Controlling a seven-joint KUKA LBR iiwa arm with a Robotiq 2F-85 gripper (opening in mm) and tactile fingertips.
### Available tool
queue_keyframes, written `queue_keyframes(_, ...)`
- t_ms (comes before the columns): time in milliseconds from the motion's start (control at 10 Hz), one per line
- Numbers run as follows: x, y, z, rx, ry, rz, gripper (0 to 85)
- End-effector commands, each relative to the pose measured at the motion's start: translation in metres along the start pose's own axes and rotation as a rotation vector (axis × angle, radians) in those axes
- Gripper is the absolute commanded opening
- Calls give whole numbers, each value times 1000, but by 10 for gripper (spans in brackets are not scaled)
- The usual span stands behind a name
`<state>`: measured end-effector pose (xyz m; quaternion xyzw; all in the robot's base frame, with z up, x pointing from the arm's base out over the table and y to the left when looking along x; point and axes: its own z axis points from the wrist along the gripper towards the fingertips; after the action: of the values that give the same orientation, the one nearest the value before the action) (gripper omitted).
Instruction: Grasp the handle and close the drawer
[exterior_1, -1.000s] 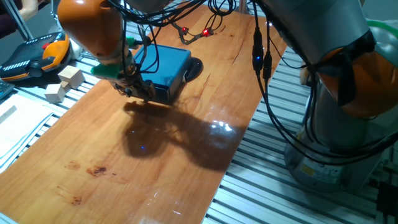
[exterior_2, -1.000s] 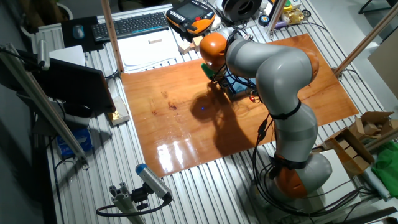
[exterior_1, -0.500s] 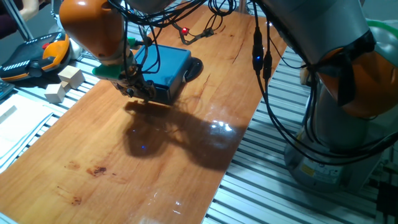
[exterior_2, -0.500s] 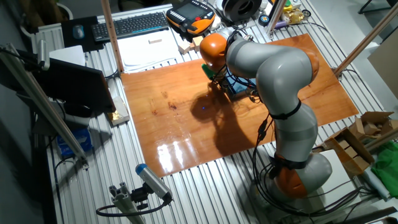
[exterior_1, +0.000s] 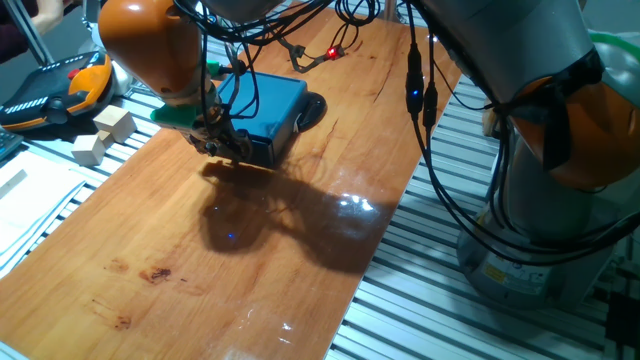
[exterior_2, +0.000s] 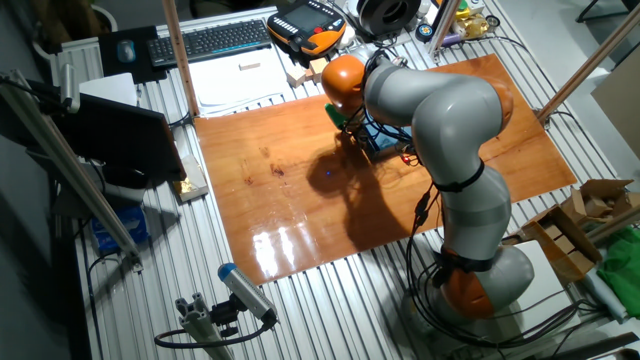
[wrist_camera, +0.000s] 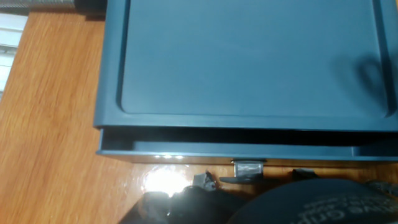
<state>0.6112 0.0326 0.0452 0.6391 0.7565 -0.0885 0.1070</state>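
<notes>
As far as the hand view showed, the shallow dark blue drawer with its flat front panel (wrist_camera: 236, 150) was almost home: only a thin strip of it stuck out below the front edge of the brighter blue flat-topped box casing (wrist_camera: 249, 59), with a narrow dark gap between the two. Judged nearly closed, not flush yet.

The small grey metallic knob handle (wrist_camera: 248, 168) sat at lower centre of the hand view, on the front panel, right against the dark bulk of the hand at the bottom edge. The two-finger gripper (exterior_1: 222, 146) was at the near face of the box in one fixed view, upper left of frame, low over the glossy orange-brown wooden table (exterior_1: 250, 270). The fingers were apart, not yet clamped on the knob, going by the hand view, though it was blurred and dark there; both fixed cameras had the fingertips buried in cabling and shadow.

In the other fixed view the orange-and-grey arm hid most of the box (exterior_2: 385, 141), upper centre of frame, so no extra info on the drawer.

Done: approach to the handle, none of the closing travel yet by the look of it. Left: closing the fingers on the knob, the push until the panel met the casing, then release and back off.
</notes>
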Motion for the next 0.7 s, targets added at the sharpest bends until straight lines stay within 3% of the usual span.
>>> queue_keyframes(0,0,0,0,0,0,-2,600)
queue_keyframes(200,0,-1,0,3,0,2,557)
queue_keyframes(400,0,-1,0,6,9,-4,237)
queue_keyframes(600,0,-1,0,8,9,-14,20)
